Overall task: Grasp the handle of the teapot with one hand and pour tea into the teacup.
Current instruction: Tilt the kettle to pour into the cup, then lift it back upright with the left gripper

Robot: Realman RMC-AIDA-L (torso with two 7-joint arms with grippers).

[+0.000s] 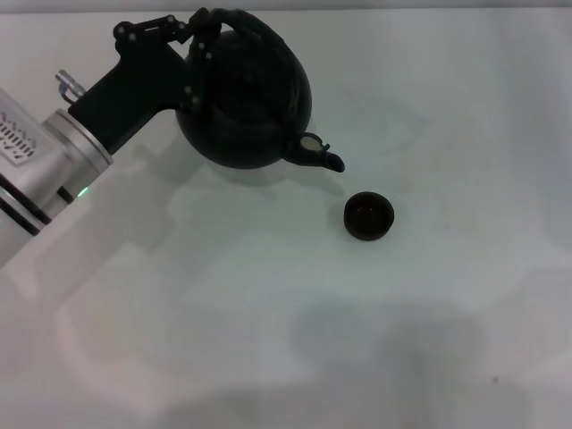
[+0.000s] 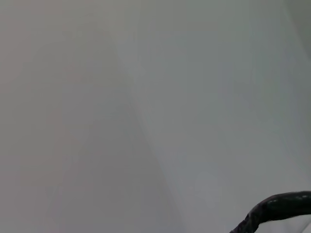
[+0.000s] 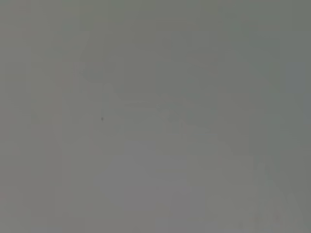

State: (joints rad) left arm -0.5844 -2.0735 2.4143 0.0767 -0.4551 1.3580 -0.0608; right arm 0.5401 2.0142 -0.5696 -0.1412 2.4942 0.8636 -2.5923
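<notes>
Nearest, the bare pale bench carried only soft shadows. Farther in sat the teacup, small, dark and round, upright on the bench, well right of centre. Just beyond it, up and to the left, the teapot hung tilted, its short spout pointing down toward the teacup and ending near its rim but apart from it. From the left edge the left arm reached in, and the left gripper had its jaws clamped on the handle at the teapot's top, at the far side of the scene. A dark curved piece showed in the left wrist view. No part of the right gripper appeared anywhere.
</notes>
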